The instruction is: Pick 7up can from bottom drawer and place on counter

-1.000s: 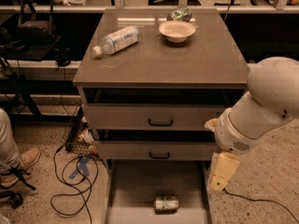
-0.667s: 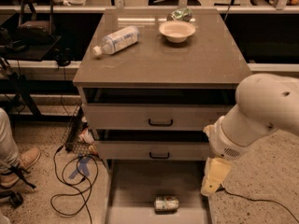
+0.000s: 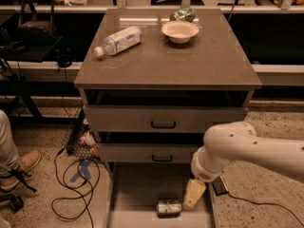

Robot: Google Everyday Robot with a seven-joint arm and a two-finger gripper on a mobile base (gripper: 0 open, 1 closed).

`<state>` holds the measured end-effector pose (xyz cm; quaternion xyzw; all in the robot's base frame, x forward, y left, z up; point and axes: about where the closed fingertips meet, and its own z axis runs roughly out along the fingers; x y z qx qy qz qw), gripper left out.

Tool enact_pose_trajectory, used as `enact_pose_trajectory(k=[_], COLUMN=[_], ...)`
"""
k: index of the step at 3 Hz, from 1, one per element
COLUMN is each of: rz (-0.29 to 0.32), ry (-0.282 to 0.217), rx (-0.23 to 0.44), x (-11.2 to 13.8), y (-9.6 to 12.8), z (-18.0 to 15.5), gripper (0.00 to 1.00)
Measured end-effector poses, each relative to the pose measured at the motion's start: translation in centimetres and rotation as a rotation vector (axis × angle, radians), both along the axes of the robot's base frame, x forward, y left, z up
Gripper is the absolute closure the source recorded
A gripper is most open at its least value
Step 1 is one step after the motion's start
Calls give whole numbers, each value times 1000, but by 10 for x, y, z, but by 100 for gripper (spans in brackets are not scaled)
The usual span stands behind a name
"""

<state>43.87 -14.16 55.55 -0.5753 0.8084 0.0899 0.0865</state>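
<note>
The 7up can (image 3: 169, 207) lies on its side on the grey floor of the pulled-out bottom drawer (image 3: 137, 189), near its front. My gripper (image 3: 193, 195) hangs at the end of the white arm, just right of the can and close above the drawer floor. The counter (image 3: 175, 56) is the wide brown-grey top of the cabinet, above two shut drawer fronts with black handles.
On the counter lie a clear water bottle (image 3: 118, 40) on its side, a white bowl (image 3: 179, 31) and a shiny green snack bag (image 3: 183, 14). Cables (image 3: 76, 184) trail on the floor left of the cabinet. A person's shoe (image 3: 21, 167) is at the far left.
The arm has swung down and left, bringing my gripper lower into the bottom drawer and closer to the can. The can has not moved.
</note>
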Motion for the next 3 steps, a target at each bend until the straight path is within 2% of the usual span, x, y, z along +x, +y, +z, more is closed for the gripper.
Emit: enact_pose_trajectory(k=[1, 2, 3], rz=[-22, -22, -3], ry=[-6, -6, -24], rx=[18, 18, 27], x=[9, 9, 11], y=[7, 7, 12], z=[-29, -29, -56], gripper=[0, 0, 0])
